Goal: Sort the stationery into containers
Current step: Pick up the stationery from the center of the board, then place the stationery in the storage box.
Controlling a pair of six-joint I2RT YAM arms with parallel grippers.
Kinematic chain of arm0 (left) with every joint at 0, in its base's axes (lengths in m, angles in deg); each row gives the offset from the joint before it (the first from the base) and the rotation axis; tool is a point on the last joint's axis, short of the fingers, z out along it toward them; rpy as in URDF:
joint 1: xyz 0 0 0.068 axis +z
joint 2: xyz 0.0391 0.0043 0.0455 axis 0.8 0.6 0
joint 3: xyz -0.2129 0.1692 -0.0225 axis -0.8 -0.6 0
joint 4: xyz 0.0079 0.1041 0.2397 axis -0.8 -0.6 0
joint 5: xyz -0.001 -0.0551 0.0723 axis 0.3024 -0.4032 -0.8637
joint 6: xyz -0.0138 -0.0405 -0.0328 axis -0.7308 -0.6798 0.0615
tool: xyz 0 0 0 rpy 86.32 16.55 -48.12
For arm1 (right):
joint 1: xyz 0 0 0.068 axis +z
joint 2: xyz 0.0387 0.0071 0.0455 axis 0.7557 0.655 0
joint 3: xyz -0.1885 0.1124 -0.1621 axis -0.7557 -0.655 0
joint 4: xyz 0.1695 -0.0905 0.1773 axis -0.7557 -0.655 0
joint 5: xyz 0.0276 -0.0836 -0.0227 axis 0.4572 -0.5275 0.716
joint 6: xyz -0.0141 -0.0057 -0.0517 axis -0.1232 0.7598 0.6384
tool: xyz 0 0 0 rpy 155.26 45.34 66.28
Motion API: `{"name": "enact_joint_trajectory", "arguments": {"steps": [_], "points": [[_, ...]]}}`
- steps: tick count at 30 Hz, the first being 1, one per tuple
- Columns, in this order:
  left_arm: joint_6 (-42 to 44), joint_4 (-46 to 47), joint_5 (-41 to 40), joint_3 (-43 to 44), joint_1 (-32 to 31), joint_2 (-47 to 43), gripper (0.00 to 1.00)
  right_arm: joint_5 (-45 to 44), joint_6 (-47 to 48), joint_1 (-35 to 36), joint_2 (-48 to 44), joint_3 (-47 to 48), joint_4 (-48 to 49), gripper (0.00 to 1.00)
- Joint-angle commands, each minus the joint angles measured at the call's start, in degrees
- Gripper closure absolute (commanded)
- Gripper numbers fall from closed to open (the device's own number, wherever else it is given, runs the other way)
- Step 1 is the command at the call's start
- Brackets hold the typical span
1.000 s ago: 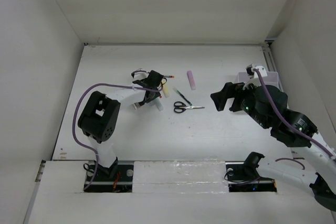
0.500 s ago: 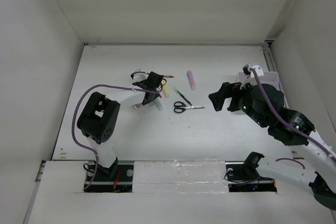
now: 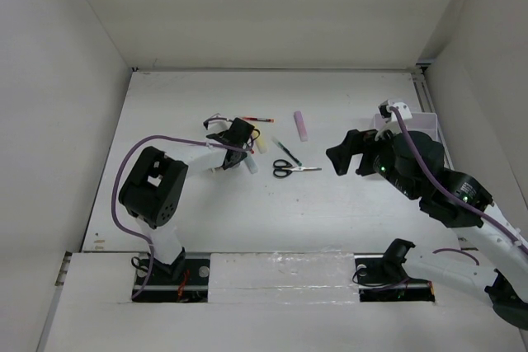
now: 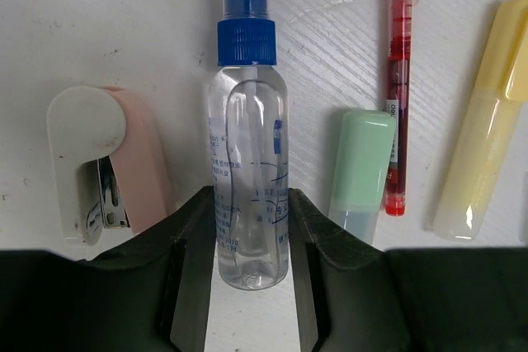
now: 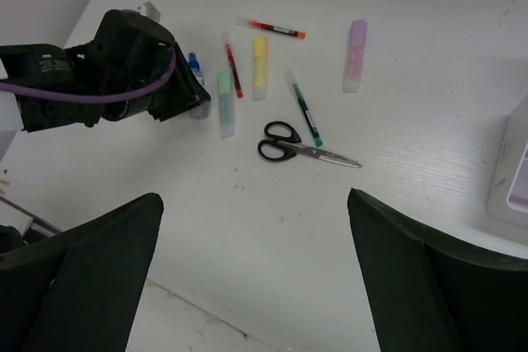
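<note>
The left jaws pinch the clear bottle (image 4: 247, 195) lying on the worktop (image 4: 124, 22). The right jaws gape wide, empty.

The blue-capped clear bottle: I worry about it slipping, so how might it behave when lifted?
The clear bottle looks round and smooth, so it may roll if nudged, or slip between the fingers of the left gripper, which press its lower sides. No liquid level shows, so it is probably light. Its thin-looking plastic may flex under a hard squeeze.

Containers (image 3: 429, 121) mostly hid behind R arm (image 3: 421, 172); bottle (image 4: 247, 162) tip cut off at top
</note>
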Motion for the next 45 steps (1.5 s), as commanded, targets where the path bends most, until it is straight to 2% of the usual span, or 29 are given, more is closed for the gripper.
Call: {"name": "enact_joint_trajectory", "arguments": {"steps": [1,4,9,16,17,19,22,23,24,28,33,35,37,42,45], "points": [[-0.28,-3.53,1.83,-1.75,-0.04,0.92,0.99,0.81,0.41,0.20,-0.25,1.26,3.30,0.00],[3.31,-2.65,3.15,-0.44,-0.04,1.44,1.00,0.81,0.41,0.20,-0.25,1.26,3.30,0.00],[4.64,-5.89,-3.77,4.22,-2.50,-1.71,1.00,1.33,-0.28,0.20,-1.38,-1.11,7.24,0.00],[7.71,-10.82,-8.98,12.40,-3.65,-11.45,1.00,1.33,-2.40,0.20,-5.25,-3.75,14.01,0.00],[11.37,-9.69,-8.19,12.40,-3.65,-13.30,1.00,1.86,-2.40,-0.32,-5.25,-3.75,14.72,0.00],[17.01,-1.71,-3.99,10.04,-3.65,-17.52,1.00,2.82,-3.01,-0.33,-5.78,-2.97,15.78,0.00],[26.33,10.50,8.83,3.72,-3.65,-26.48,1.00,4.58,-3.72,-0.94,-5.09,-1.56,17.19,0.00],[28.27,13.93,15.74,1.70,-3.65,-28.68,1.00,5.54,-4.50,-0.94,-4.30,-0.77,18.76,0.00],[29.42,16.83,17.29,-2.06,-4.60,-32.88,1.00,8.16,-5.03,-1.55,-3.77,-0.76,19.38,0.00],[35.74,29.06,20.89,-9.64,-11.63,-40.38,1.00,15.20,-6.62,-1.56,-0.17,0.03,24.21,0.00],[40.23,34.35,28.61,-13.08,-14.72,-43.38,1.00,21.19,-9.60,-1.56,5.10,-0.15,32.03,0.00],[41.55,34.87,29.16,-13.08,-17.26,-44.78,1.00,22.25,-10.22,-1.56,6.60,-0.85,33.89,0.00],[42.08,34.88,28.64,-12.39,-19.37,-44.79,1.00,22.25,-10.74,-1.56,8.80,-0.85,33.89,0.00],[42.70,34.26,31.89,-11.33,-19.38,-45.31,1.00,21.64,-10.75,-1.56,9.51,-2.61,36.17,0.01],[42.08,34.97,32.42,-11.33,-19.38,-45.84,1.00,18.40,-10.75,-1.56,9.51,-4.01,36.18,0.01]]}}
